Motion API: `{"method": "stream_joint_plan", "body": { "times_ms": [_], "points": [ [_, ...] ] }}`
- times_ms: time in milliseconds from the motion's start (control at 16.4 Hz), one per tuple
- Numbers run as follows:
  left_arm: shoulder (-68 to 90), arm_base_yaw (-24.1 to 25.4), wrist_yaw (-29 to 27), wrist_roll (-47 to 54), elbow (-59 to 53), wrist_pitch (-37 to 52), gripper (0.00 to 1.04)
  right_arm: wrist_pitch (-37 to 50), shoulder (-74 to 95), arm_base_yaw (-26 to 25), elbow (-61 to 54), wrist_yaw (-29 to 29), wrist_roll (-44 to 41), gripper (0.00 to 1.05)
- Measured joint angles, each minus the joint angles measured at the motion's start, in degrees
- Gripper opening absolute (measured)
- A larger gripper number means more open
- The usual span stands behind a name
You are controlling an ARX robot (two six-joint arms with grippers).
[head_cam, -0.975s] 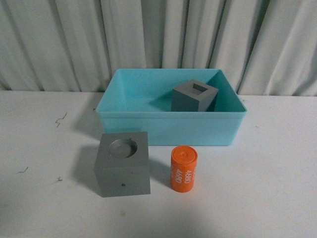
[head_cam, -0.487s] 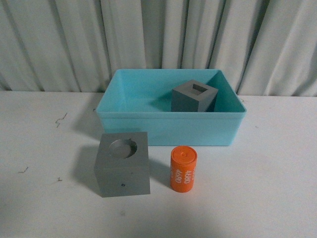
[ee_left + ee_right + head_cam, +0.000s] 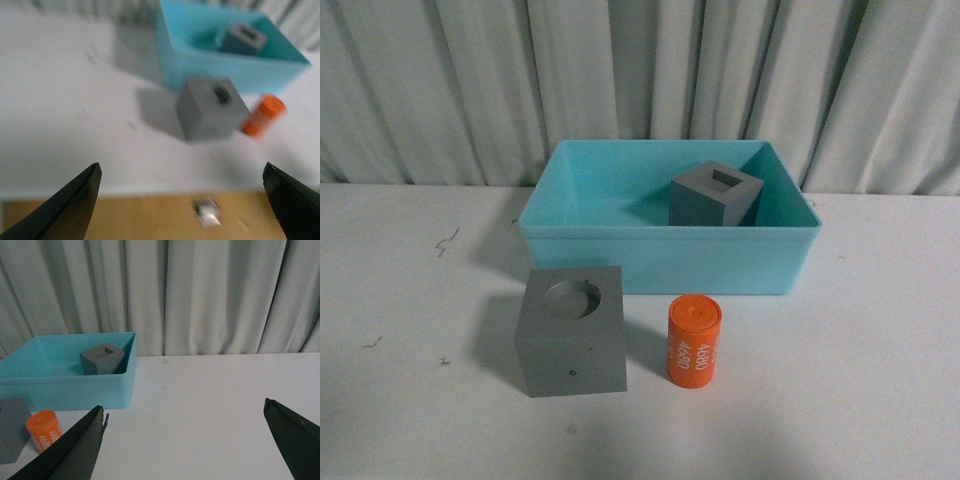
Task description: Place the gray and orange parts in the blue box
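A gray cube with a round recess (image 3: 573, 343) stands on the white table in front of the blue box (image 3: 670, 268). Beside it on the right stands the orange cylinder (image 3: 693, 338) printed "4680". A second gray cube with a rectangular recess (image 3: 714, 198) sits inside the box at its back right. Neither arm shows in the front view. My left gripper (image 3: 182, 170) is open above the table's near edge, well short of the cube (image 3: 212, 106). Out over bare table to the right of the box (image 3: 70, 372), my right gripper (image 3: 185, 407) hangs open and holds nothing.
Pleated gray curtains (image 3: 640, 80) close off the back behind the table. The left wrist view is blurred and shows the wooden floor (image 3: 150, 220) below the table edge, with a small pale object (image 3: 207, 212) on it.
The front view has shifted slightly: box, cube and cylinder all sit a few pixels further right. No object has moved relative to the others.
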Motion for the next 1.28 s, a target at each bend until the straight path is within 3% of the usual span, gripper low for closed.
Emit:
{"method": "stream_joint_plan", "body": {
  "times_ms": [122,365,731,1279],
  "points": [
    [12.52,-10.97,-0.17,-6.49,3.04,6.58,0.98,-0.02,0.02,-0.02,0.00,0.09,-0.02,0.98],
    [36.28,-23.02,-12.96,-10.34,7.87,22.25,0.98,-0.07,0.02,-0.02,0.00,0.07,-0.02,0.98],
    [44.22,-24.37,-15.98,-10.29,11.80,26.32,0.98,-0.04,0.02,-0.02,0.00,0.07,-0.02,0.98],
    [74.25,-26.51,-26.27,-12.35,25.81,35.74,0.98,-0.04,0.02,-0.02,0.00,0.07,-0.02,0.98]
  ]
}}
